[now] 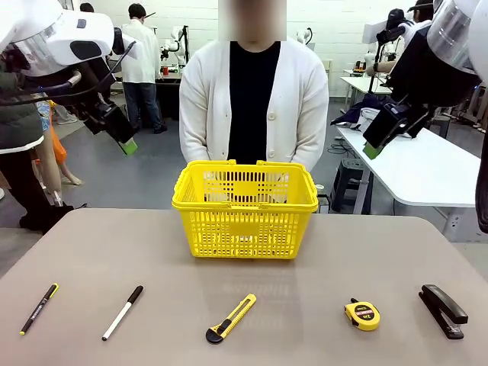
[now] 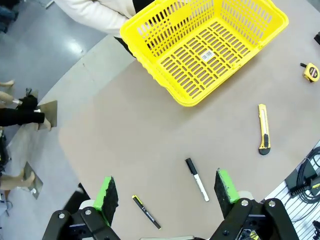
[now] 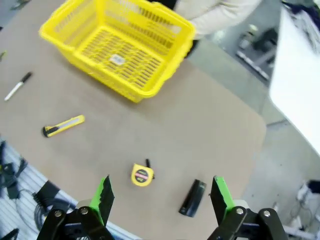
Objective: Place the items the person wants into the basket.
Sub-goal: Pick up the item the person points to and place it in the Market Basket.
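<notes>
1. Nothing has gone into the basket (image 1: pixel 244 229) yet. Both wrist views look down into it and there's just a sticker on its floor. It sits at the far middle of the table (image 1: pixel 252 274), right in front of the person (image 1: pixel 252 99).
2. Everything lies in a row along the near edge: pen (image 1: pixel 39 309) far left, marker (image 1: pixel 123 313) beside it, utility knife (image 1: pixel 231 318) in the middle, then tape measure (image 1: pixel 362 314) and stapler (image 1: pixel 443 310) on the right.
3. The left gripper (image 2: pixel 166 189) and right gripper (image 3: pixel 161 192) both hang high over the table, jaws spread wide with nothing between them.
4. The person's hands are hidden behind the basket, so no pointing can be seen.
5. So basically the whole job looks left to do: whatever the person wants still needs to go in. The left arm is over the pen's side and the right is over the tape measure and stapler.
</notes>
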{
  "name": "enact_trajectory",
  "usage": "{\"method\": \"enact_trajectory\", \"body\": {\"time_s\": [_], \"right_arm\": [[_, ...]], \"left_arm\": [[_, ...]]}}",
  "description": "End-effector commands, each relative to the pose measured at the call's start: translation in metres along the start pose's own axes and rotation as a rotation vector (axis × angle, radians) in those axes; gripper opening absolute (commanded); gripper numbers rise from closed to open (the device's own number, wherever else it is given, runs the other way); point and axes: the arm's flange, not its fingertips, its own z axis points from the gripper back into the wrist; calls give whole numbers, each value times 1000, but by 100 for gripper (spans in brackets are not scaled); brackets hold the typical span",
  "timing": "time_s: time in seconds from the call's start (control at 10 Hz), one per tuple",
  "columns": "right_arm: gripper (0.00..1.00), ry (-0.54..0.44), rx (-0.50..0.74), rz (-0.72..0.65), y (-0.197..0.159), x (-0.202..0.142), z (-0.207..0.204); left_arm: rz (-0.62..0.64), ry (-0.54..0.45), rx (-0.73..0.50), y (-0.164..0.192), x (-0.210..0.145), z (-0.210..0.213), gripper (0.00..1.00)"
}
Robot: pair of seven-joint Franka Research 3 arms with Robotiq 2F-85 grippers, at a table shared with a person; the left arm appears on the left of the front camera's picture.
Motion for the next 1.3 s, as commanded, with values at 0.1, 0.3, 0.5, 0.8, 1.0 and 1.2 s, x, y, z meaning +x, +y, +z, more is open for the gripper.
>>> {"method": "enact_trajectory", "body": {"time_s": [0.1, 0.3, 0.5, 0.8, 1.0, 1.2], "right_arm": [[100, -128, 457, 64, -84, -69, -2], [100, -303, 684, 91, -136, -130, 8], [100, -422, 659, 46, -166, -168, 19], [100, -516, 617, -5, -193, -198, 50], [100, -520, 591, -38, -203, -211, 61], [100, -480, 571, -43, -207, -219, 64]], "left_arm": [[-31, -111, -420, 59, -37, 14, 100], [-78, -268, -519, 112, -84, 36, 100], [-128, -385, -528, 143, -119, 60, 100], [-143, -481, -465, 173, -168, 82, 100], [-102, -495, -433, 182, -189, 80, 100], [-72, -505, -415, 179, -190, 79, 100]]}}
